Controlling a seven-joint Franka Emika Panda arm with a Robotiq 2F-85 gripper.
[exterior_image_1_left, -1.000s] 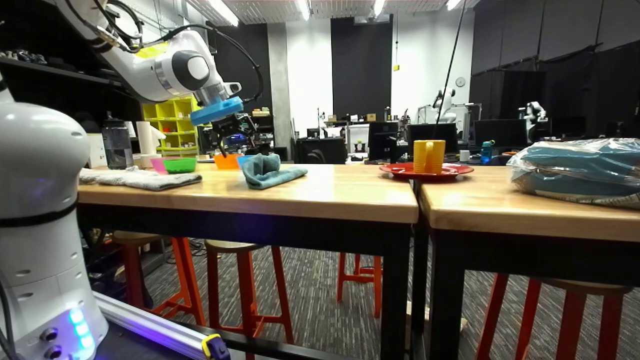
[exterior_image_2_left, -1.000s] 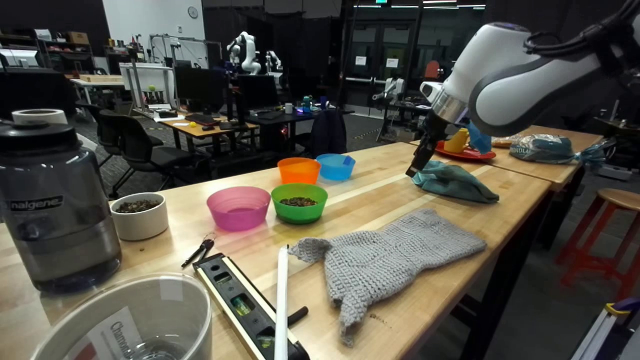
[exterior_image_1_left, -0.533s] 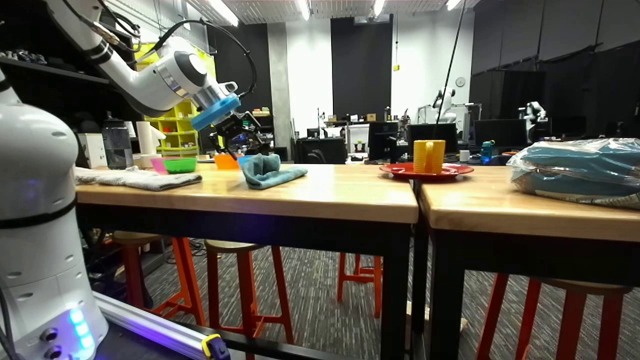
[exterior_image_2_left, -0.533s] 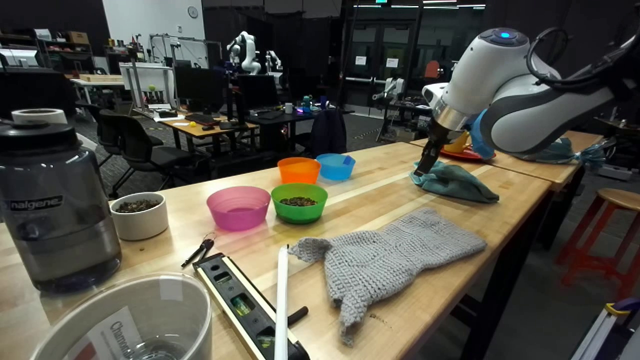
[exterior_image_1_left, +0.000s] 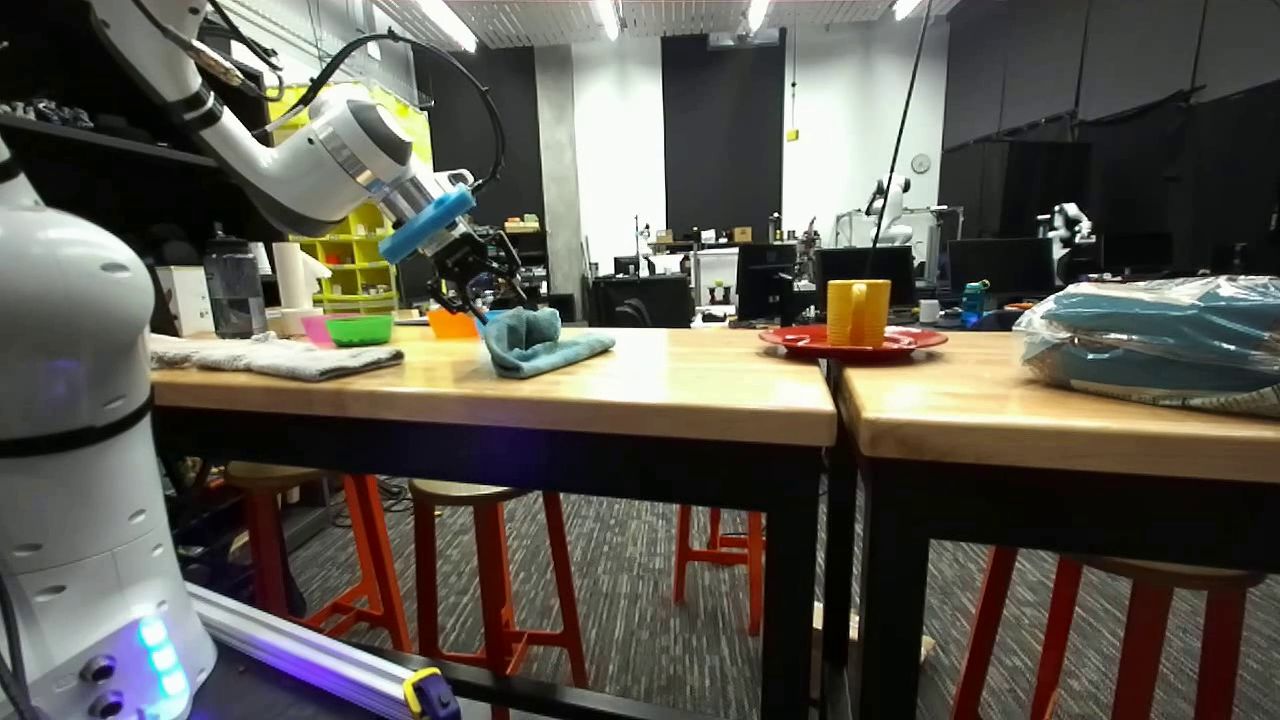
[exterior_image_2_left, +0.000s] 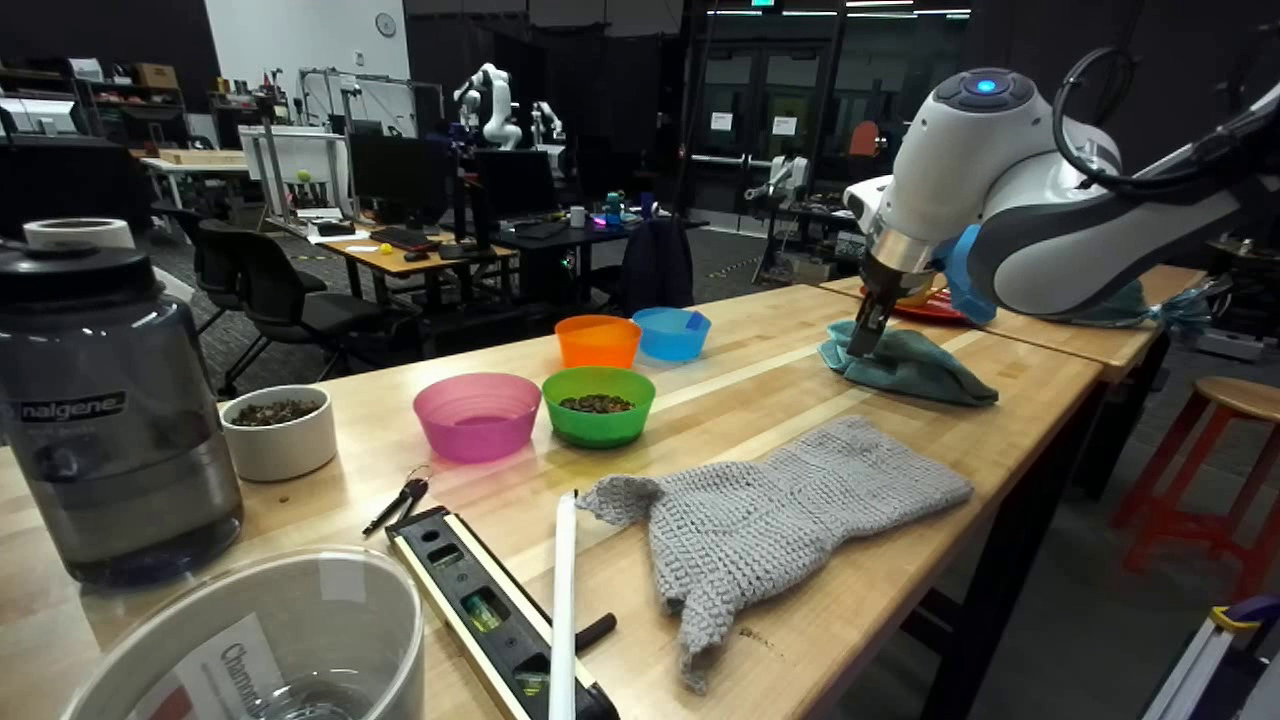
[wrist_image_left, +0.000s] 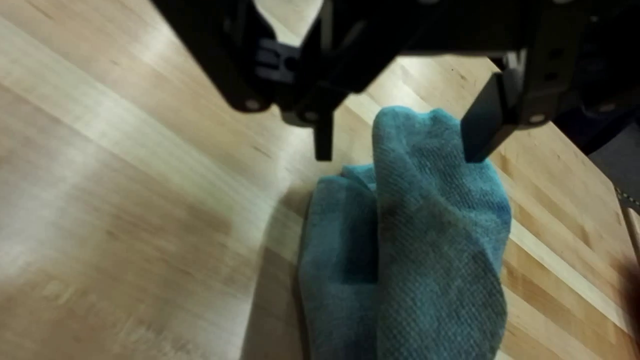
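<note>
Teal cloth (exterior_image_2_left: 915, 365), unmoved on table (exterior_image_2_left: 740, 400). At cloth's raised fold, hand (wrist_image_left: 399, 152) with jaws apart, gripping nothing; compared with a moment ago, closer to cloth and partly narrowed. Probably nearer to pinching it; contact not clear.

In an exterior view, the ceiling lights (exterior_image_1_left: 608, 18) shine strongly from above. In the wrist view, whitish glare lies on the wooden table (wrist_image_left: 125, 210), a soft shadow borders the teal cloth (wrist_image_left: 435, 250), and the gripper (wrist_image_left: 399, 150) appears dark and slightly blurred.

Claw (wrist_image_left: 399, 160) narrower, nearer teal cloth (wrist_image_left: 440, 260)
</note>
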